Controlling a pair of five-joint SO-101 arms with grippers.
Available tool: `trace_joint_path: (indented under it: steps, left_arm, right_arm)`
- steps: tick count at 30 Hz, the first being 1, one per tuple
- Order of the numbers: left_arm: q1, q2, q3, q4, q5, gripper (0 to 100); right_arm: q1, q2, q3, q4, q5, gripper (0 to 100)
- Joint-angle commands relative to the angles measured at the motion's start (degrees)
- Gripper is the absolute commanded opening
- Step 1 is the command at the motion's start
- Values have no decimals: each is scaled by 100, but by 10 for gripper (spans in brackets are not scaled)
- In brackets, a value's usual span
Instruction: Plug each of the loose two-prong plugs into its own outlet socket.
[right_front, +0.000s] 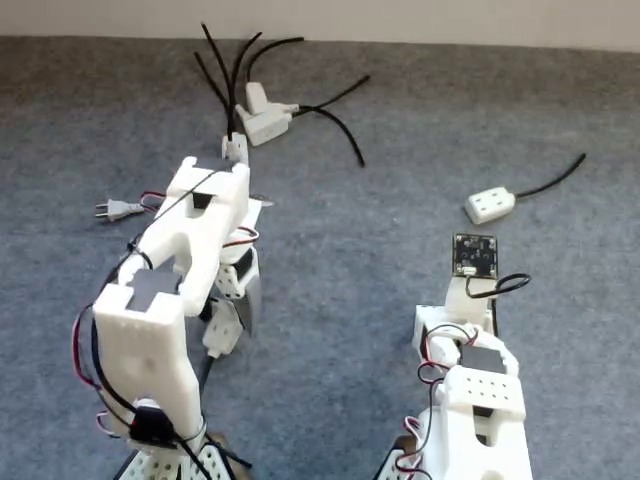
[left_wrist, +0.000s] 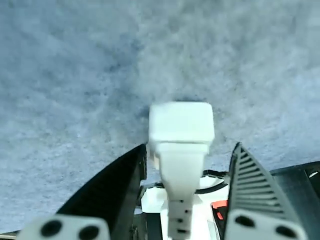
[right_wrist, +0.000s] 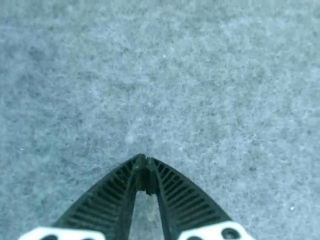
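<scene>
- Left gripper (left_wrist: 190, 146) spread around the white block (left_wrist: 181, 125), likely an outlet socket, mid-frame; close squarely before lifting.
- Right gripper (right_wrist: 146, 175) clenched, empty.
- Outlet socket (right_front: 490, 204) waits right of centre.

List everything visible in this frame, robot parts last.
Carpet: one, grey, under everything.
Loose plug: one, pale, at the left beside the left arm.
Outlet cluster: at least two white blocks, far centre, black cords fanning out.
Single outlet: one, white, right side, black cord.
White block: one, between the left gripper's fingers.
Left gripper: one, black, open.
Right gripper: one, black, shut, empty, over carpet.
Left arm, right arm: two, white, near edge.
</scene>
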Motion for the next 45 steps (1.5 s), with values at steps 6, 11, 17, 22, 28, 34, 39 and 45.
trace_joint_path:
  steps: [6, 11, 17, 22, 28, 34, 39, 45]
  left_arm:
    - [-40, -435, 444, -360, -18, 271]
    - [-13, -435, 840, -1081, -9, 146]
    - [-57, -444, 505, -1345, -9, 14]
    - [-22, -479, -857, -1327, 0, 6]
    - [4, -426, -2703, -1424, 0, 6]
    - [-22, 242, -3908, -2198, -35, 11]
    - [-277, 1798, -5420, -2734, -35, 11]
    - [-330, 3749, -7459, -2620, -35, 21]
  right_arm:
    - [22, -110, -48, -101, -18, 7]
    - [22, -110, -48, -101, -18, 7]
    - [22, -110, -48, -101, -18, 7]
    - [22, -110, -48, -101, -18, 7]
    - [22, -110, -48, -101, -18, 7]
    - [40, -110, -48, -101, -44, 7]
    - [40, -110, -48, -101, -44, 8]
    - [40, -110, -48, -101, -53, 9]
